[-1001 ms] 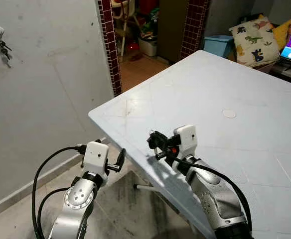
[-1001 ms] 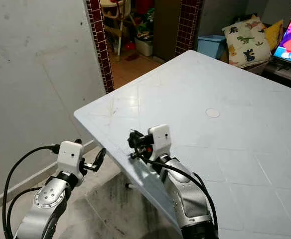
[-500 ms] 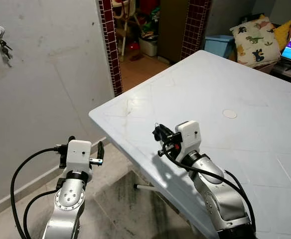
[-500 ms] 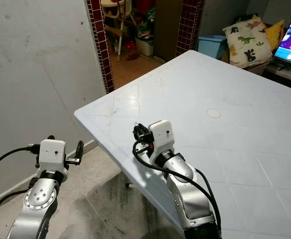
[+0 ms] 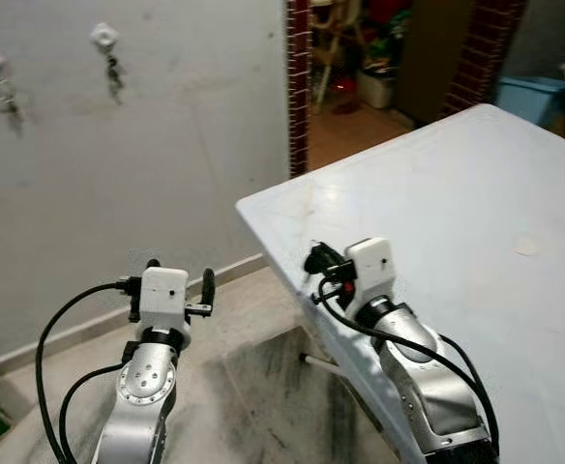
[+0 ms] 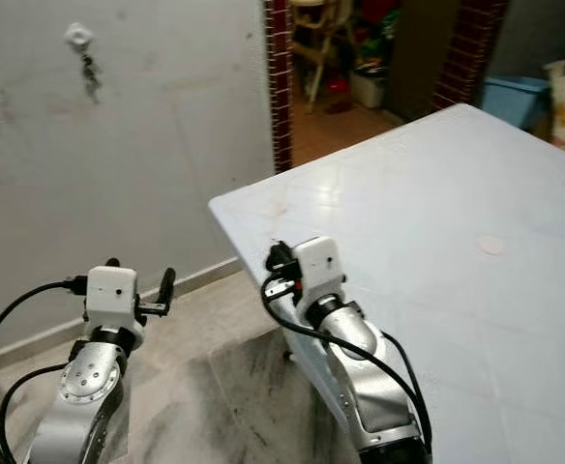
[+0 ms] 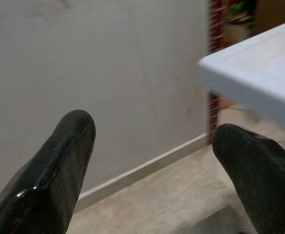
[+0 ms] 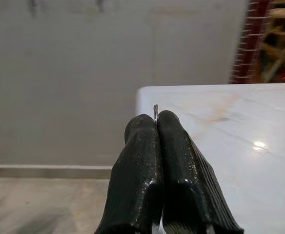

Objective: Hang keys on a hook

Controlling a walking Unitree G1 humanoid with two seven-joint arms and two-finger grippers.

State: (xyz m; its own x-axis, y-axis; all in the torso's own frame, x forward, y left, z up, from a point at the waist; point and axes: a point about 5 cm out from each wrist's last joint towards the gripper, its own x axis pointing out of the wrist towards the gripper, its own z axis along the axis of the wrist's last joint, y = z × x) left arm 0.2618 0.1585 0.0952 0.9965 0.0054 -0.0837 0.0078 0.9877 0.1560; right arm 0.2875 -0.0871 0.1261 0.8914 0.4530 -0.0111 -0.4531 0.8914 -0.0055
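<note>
My right gripper (image 8: 155,122) has its ribbed black fingers pressed together on a thin sliver of metal (image 8: 155,111), which I take to be the key ring, over the corner of the smooth pale plastic table (image 5: 476,184). My left gripper (image 5: 178,282) is spread, holding nothing. Two small white wall hooks (image 5: 104,36) on the matte grey wall already carry keys, well apart from me. That shallow pinch could slip as I move.
</note>
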